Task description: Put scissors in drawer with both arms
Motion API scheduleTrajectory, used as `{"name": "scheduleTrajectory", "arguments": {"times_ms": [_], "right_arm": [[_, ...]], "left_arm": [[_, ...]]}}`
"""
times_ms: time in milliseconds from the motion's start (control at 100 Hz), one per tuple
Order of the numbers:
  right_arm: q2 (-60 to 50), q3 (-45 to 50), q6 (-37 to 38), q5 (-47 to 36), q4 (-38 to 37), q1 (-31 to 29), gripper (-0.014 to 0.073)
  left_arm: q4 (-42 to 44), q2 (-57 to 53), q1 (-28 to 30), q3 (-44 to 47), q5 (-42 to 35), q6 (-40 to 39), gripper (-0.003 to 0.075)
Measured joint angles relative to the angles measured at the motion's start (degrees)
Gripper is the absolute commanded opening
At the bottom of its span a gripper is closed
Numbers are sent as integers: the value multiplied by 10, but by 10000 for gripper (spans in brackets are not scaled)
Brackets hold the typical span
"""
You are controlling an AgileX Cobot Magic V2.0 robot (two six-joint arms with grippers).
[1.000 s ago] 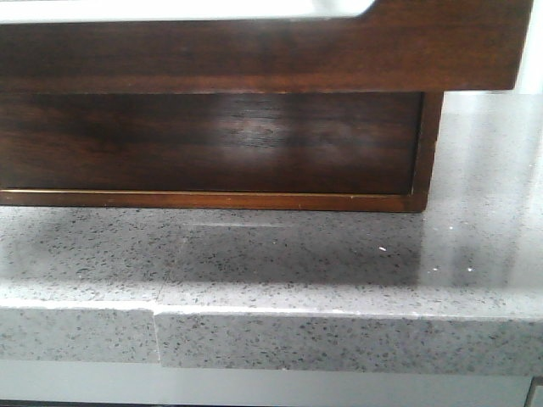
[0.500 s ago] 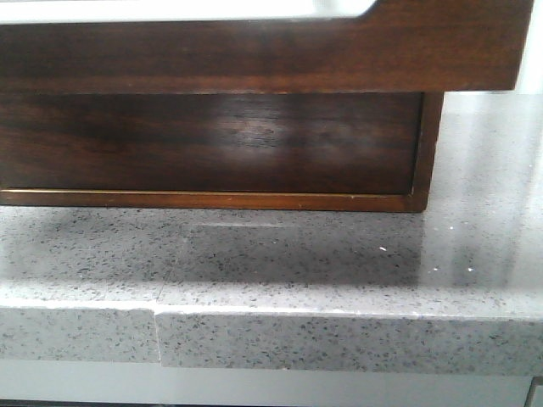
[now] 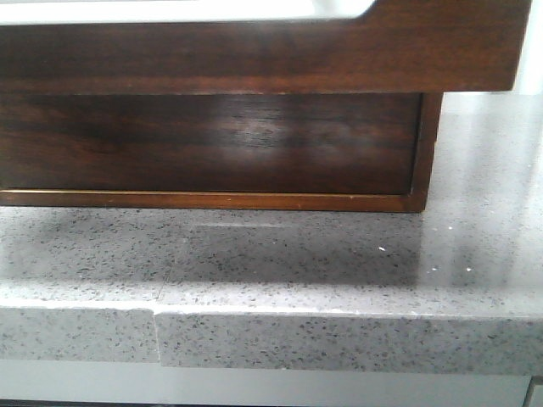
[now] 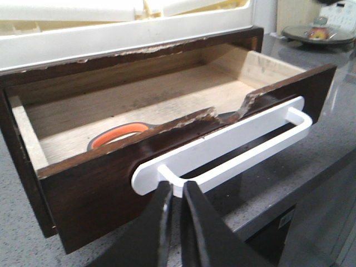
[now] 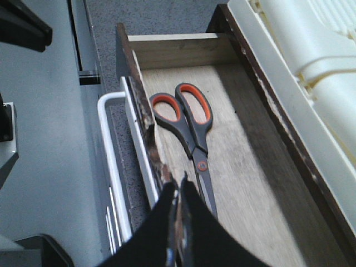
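Observation:
The drawer (image 4: pixel 94 189) is pulled out of the wooden chest, and its dark front fills the top of the front view (image 3: pixel 254 55). The scissors (image 5: pixel 189 133) lie flat on the drawer floor (image 5: pixel 245 167). One orange-lined loop shows in the left wrist view (image 4: pixel 117 135). My left gripper (image 4: pixel 177 186) is closed to a narrow gap in front of the end of the white drawer handle (image 4: pixel 233 147). My right gripper (image 5: pixel 179 186) is shut and empty, above the chipped top edge of the drawer front, next to the scissor blades. Neither gripper shows in the front view.
The chest stands on a speckled grey counter (image 3: pixel 297 254) whose front edge is close below the drawer. A cream plastic rack (image 5: pixel 311 55) sits on top of the chest. A plate (image 4: pixel 317 33) is on the counter beyond the drawer's far end.

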Motion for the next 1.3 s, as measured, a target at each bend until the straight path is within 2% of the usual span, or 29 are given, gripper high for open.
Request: {"name": "scheduleTrajectory", "arguments": {"times_ms": [270,460,1110,1210,1300], "right_arm": [[-243,250,0,-178,-12,0,-46],[-348,351,0,-243,-26,0,-46],[-367,367,0,-264,-32,0,-46],[-367,368,0,-264,-32,0,-46],[-367,368,0,-264,-32,0,-46]], "left_arm": [[15,0,0,0,-2,0,8],[15,0,0,0,-4,1,8],[17,0,0,0,-5,1,8],[39,0,0,0,-7,1,8],[85,-3,0,11,-44,1,8]]}}
